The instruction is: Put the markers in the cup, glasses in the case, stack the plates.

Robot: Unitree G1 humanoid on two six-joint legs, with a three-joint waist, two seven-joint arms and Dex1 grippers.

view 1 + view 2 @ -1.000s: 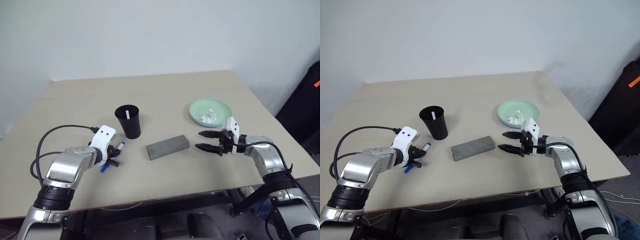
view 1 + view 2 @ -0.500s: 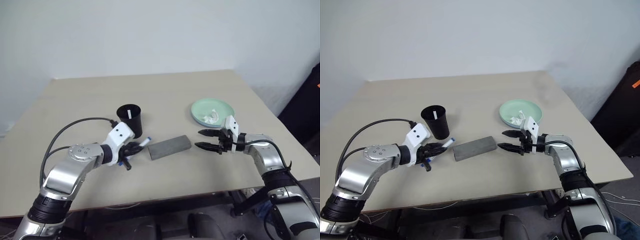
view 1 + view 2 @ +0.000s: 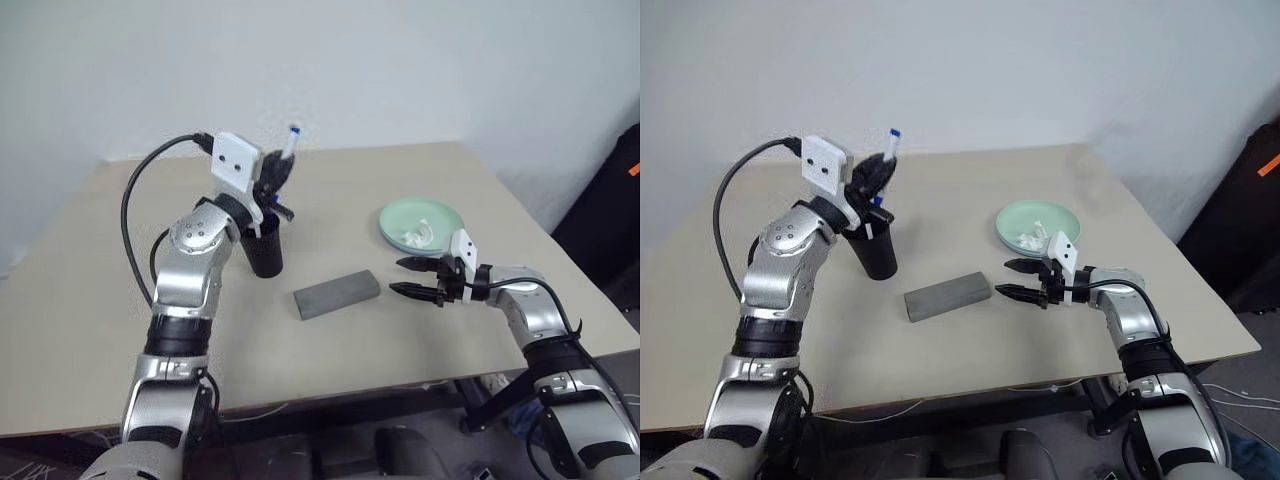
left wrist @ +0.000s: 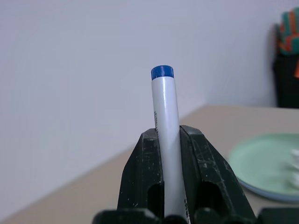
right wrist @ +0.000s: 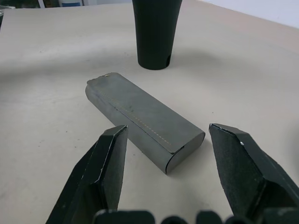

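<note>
Up close, marker [image 4: 167, 140] cap blue.

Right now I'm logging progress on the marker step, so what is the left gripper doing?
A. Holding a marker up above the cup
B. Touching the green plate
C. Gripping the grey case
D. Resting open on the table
A: the left gripper is shut on a blue-capped marker, raised over the black cup.

Marker [image 4: 167, 140]: smooth glossy white plastic barrel, ribbed blue plastic end, pinched between scuffed matt black fingers [image 4: 138, 177].
Case [image 5: 142, 118]: grey, matt, fabric-like texture, stitched seam, ahead of right gripper [image 5: 170, 172].
Cup [image 5: 155, 30]: matt black plastic.
Table [image 5: 56, 60]: matt beige.
</note>
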